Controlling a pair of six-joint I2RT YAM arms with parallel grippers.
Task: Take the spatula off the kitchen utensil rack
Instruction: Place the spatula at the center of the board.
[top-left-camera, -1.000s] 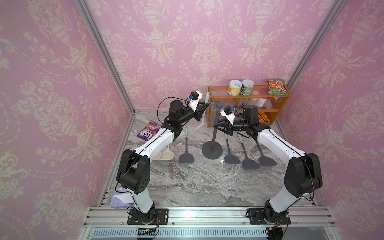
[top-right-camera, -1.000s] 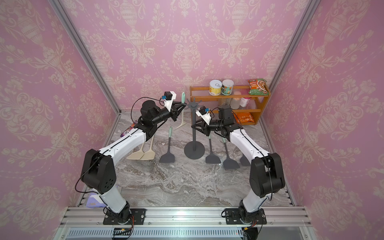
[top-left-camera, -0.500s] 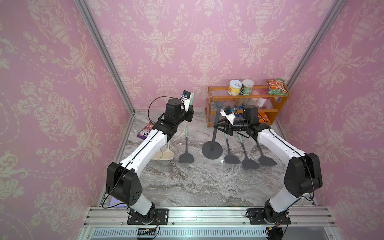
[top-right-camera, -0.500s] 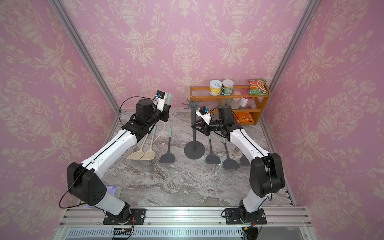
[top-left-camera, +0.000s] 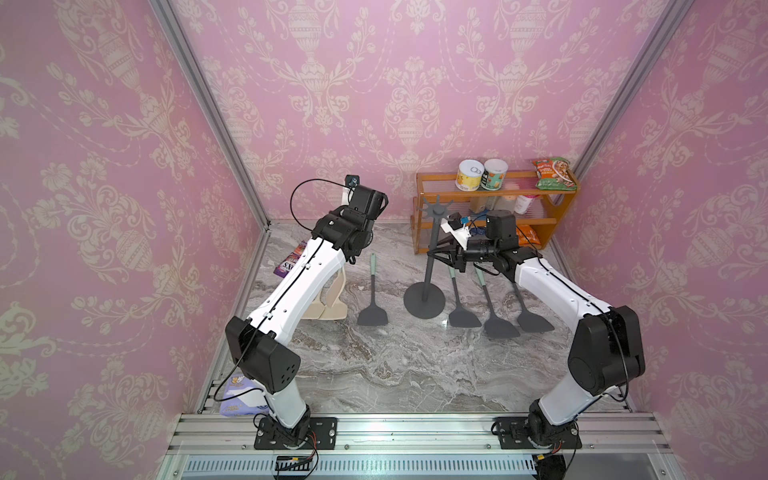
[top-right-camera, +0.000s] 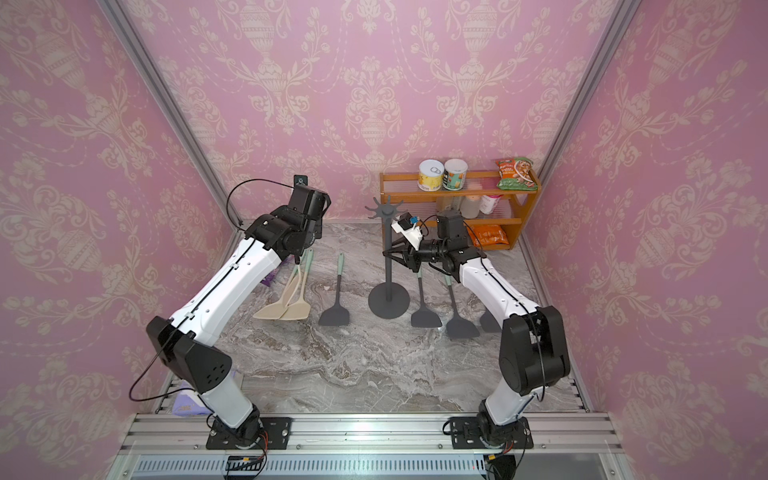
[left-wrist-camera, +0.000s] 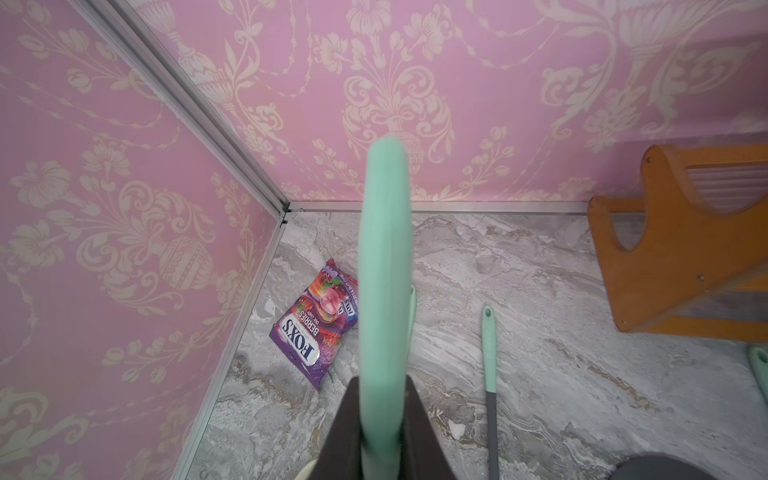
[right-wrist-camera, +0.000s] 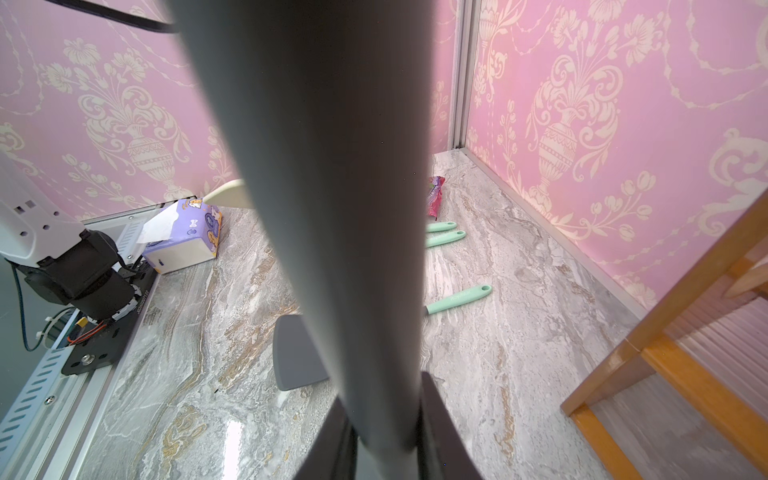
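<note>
Setting: pink-papered booth with a grey marble tabletop (top-left-camera: 374, 374) between two arms.
Far left: a candy packet (left-wrist-camera: 316, 332) lies flat by the back-left corner.
Left arm: the left gripper (left-wrist-camera: 381, 380) is pinched tight on the mint handle of the spatula (left-wrist-camera: 384, 249).
Spatula: held clear of any hook, above the tabletop near the packet. Its blade shows partly from above, but I cannot tell how high it hangs.
Left risk: lowered, the blade could catch the cream spatulas (top-right-camera: 282, 309) lying under the arm and skid them, or it could twist in the narrow grip.
Centre: one grey spatula (top-left-camera: 372, 316) lies alone, apart from both arms.
Rack: the kitchen utensil rack (top-left-camera: 424, 300) stands upright, its hooks bare in both top views.
Right arm: the right gripper (right-wrist-camera: 386, 407) is closed around the rack's pole, partway up.
Right risk: a sideways pull here would likely tip the rack onto the three grey spatulas (top-left-camera: 500, 328) beside its base.
Back right: the orange shelf (top-left-camera: 515, 192) is not touched by either arm.
</note>
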